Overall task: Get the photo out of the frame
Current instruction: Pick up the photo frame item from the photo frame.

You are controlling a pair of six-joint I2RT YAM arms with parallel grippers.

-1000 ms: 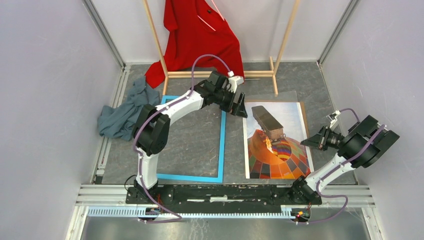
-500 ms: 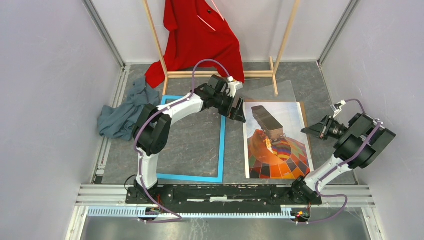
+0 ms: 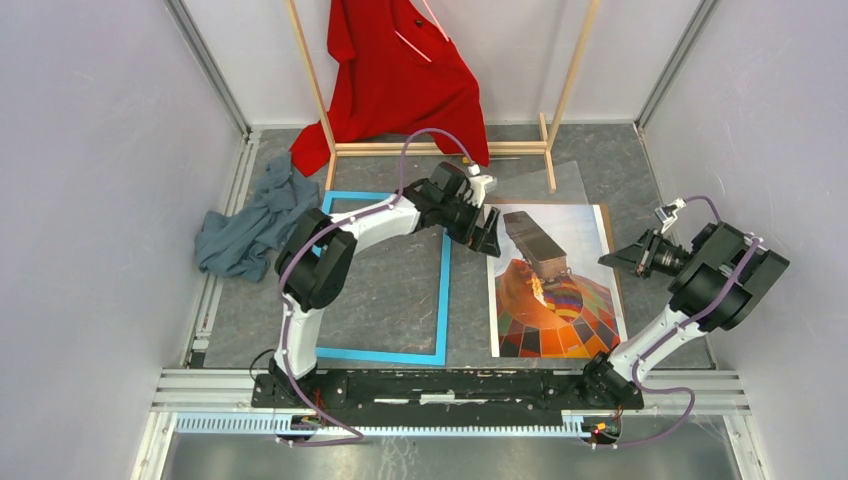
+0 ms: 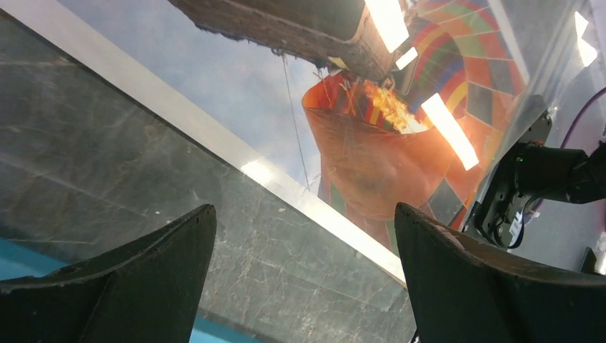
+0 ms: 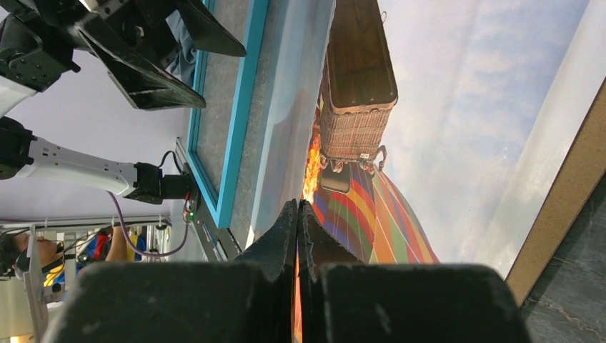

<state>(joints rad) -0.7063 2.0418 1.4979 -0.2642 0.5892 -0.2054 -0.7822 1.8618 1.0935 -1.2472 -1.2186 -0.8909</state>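
The photo [image 3: 565, 300], an orange-red hot-air balloon print, lies flat at the right on a brown backing board [image 3: 613, 245]. The light blue frame [image 3: 443, 300] lies flat to its left, with only grey table showing inside it. My left gripper [image 3: 487, 232] is open and empty, low over the strip between the frame and the photo's left edge. In the left wrist view it [image 4: 304, 214] spans the photo's white border [image 4: 214, 136]. My right gripper [image 3: 612, 260] is shut on the edge of a clear sheet at the photo's right edge. In the right wrist view it [image 5: 298, 206] points across the photo [image 5: 457, 107] toward the frame [image 5: 239, 121].
The clear sheet [image 3: 560, 185] is held up over the photo, reaching past its far end. A wooden clothes rack [image 3: 565, 90] with a red garment [image 3: 400, 70] stands at the back. A grey-blue cloth [image 3: 250, 225] is crumpled at the left. Walls close in on both sides.
My left gripper has moved a little nearer and lower, by the photo's left edge. My right gripper has risen slightly and stayed shut.
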